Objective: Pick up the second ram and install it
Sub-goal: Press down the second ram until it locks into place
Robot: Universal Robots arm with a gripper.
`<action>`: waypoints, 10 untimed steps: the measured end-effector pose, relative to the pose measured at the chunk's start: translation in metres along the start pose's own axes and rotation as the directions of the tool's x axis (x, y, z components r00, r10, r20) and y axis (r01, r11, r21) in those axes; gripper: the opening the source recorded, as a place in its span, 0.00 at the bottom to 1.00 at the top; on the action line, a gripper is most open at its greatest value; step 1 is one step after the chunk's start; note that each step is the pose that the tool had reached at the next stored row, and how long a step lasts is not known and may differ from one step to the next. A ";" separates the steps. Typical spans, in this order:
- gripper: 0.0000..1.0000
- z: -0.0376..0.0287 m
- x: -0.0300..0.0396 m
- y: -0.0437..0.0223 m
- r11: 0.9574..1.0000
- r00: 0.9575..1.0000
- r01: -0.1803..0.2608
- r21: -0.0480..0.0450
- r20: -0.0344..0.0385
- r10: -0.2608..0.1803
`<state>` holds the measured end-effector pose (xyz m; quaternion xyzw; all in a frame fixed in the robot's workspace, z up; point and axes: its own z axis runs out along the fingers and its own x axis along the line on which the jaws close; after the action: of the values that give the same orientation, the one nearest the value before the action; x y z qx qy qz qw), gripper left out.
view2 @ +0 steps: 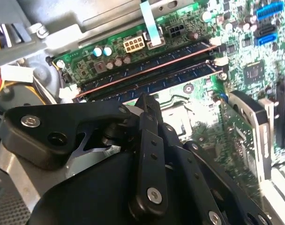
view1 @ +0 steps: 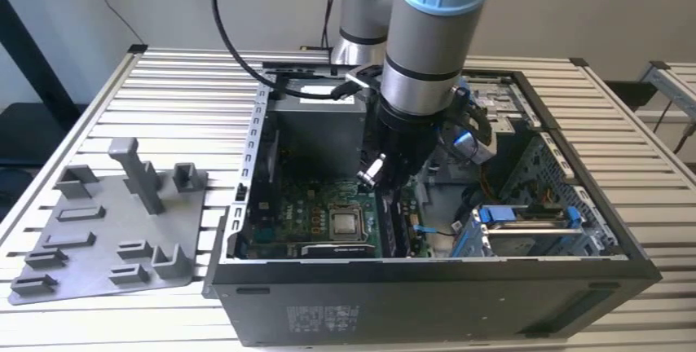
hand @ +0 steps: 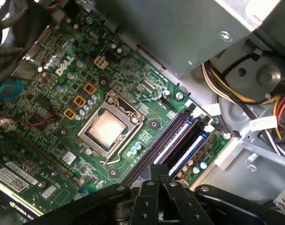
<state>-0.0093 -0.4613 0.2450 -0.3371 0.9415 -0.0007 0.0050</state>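
Observation:
My gripper (view1: 376, 174) hangs inside the open computer case (view1: 435, 295), low over the motherboard (view1: 310, 213). In both wrist views its black fingers (view2: 147, 105) (hand: 159, 174) are pressed together, with nothing visible between them. Their tips hover just above the memory slots. Two thin dark sticks stand on edge in neighbouring slots (view2: 156, 77) (view2: 156, 57) (hand: 162, 141). I cannot tell which of them is the second ram. Blue slots (hand: 191, 149) lie beside them.
The bare processor sits close to the slots. A graphics card (view2: 248, 122) lies past it. Cable bundles (hand: 255, 101) and the power supply (view1: 315, 124) crowd the case wall. A grey holder plate with upright posts (view1: 109, 230) lies on the slatted table at the exterior view's left.

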 end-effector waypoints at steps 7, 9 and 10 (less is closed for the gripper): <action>0.11 0.0000 0.0003 0.0003 0.995 0.995 0.099 0.000 0.000 -0.099; 0.11 -0.0001 0.0004 0.0003 0.991 0.991 0.134 0.000 0.001 -0.134; 0.11 -0.0001 0.0004 0.0003 0.988 0.988 0.152 0.000 0.001 -0.152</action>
<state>-0.0098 -0.4613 0.2451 -0.4078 0.9130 -0.0008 0.0053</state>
